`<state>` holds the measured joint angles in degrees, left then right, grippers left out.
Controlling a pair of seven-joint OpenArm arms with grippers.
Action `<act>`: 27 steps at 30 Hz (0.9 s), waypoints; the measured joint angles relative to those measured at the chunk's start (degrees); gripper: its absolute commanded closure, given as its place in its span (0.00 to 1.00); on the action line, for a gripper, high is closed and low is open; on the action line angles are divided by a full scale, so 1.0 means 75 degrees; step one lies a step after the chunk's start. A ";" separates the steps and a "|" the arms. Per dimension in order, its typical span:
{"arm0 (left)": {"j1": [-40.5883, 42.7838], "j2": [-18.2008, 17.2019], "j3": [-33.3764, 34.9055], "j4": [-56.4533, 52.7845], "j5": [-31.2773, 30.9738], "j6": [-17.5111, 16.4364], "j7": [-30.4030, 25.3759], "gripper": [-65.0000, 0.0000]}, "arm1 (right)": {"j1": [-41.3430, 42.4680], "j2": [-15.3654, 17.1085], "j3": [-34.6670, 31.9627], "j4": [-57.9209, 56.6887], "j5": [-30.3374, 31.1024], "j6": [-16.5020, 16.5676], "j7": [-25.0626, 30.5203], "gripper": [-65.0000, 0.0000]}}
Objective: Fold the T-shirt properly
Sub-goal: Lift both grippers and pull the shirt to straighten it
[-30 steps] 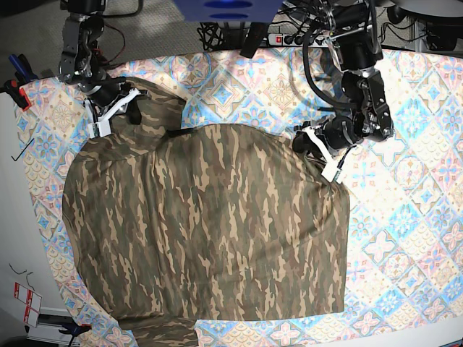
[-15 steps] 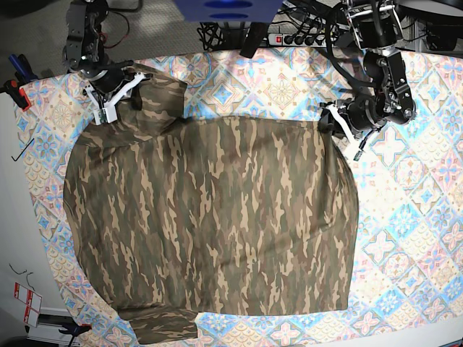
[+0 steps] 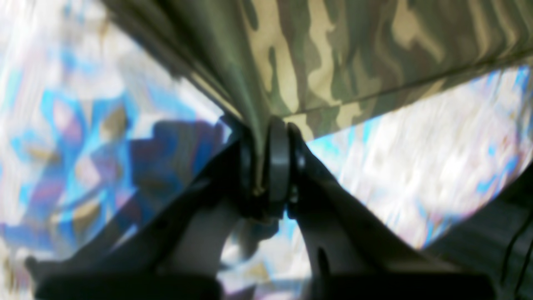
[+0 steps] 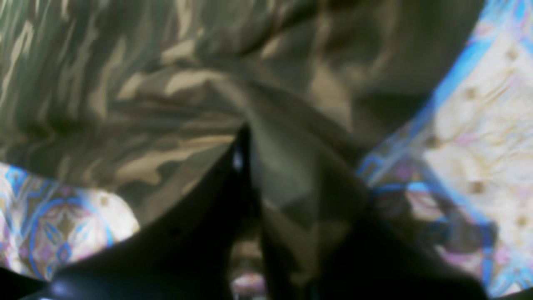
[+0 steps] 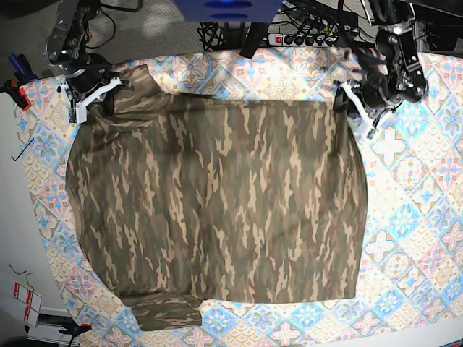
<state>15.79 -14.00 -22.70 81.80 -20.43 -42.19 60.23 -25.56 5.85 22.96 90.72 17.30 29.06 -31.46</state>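
**Both grippers clamped on the far edge of the T-shirt**

Left gripper [image 3: 266,166]: jaws closed together with a thin fold of camouflage cloth pinched between the pads. The wrist view shows the cloth rising out of the pinch and spreading up and to the right, with a stitched hem running along its lower edge. In the base view my left gripper [image 5: 356,107] sits at the shirt's far corner on that view's right side, black fingers against the cloth edge.

Right gripper [image 4: 250,166]: jaws closed on a thicker bunch of the same cloth. The wrist view is blurred, but the fabric clearly folds over one dark finger and fills most of the frame. In the base view my right gripper [image 5: 88,96] is at the far corner on that view's left side, where the cloth is gathered into a darker, rumpled hump beside it.

T-shirt [image 5: 217,210]: lies spread across the middle of the tablecloth [image 5: 412,217], mostly flat, its far edge drawn in a nearly straight line between my two grippers. The near edge lies close to the table's front, with one sleeve poking out at the near left of the base view.

Surroundings: a power strip [image 5: 304,37] sits beyond the far edge of the tablecloth.
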 measured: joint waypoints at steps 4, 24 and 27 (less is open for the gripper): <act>0.0315 0.0009 0.0017 0.0775 0.0181 0.0055 0.1064 1.00 | 0.0003 -0.0052 0.0347 0.0070 0.0099 0.0099 -0.0656 0.98; -0.0114 0.0087 -0.0909 0.1623 0.2005 0.0248 0.2547 1.00 | 0.0702 -0.0154 0.0592 0.0475 -0.0070 -0.0318 -0.1341 0.98; -0.0323 -0.0102 -0.1023 0.1632 0.2229 0.0280 0.2626 1.00 | 0.0816 0.0009 0.0699 0.0729 -0.0114 -0.0312 -0.1448 0.98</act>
<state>13.37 -14.76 -30.37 94.04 -3.70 -40.10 79.92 -19.44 5.91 28.21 96.18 16.45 26.72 -42.33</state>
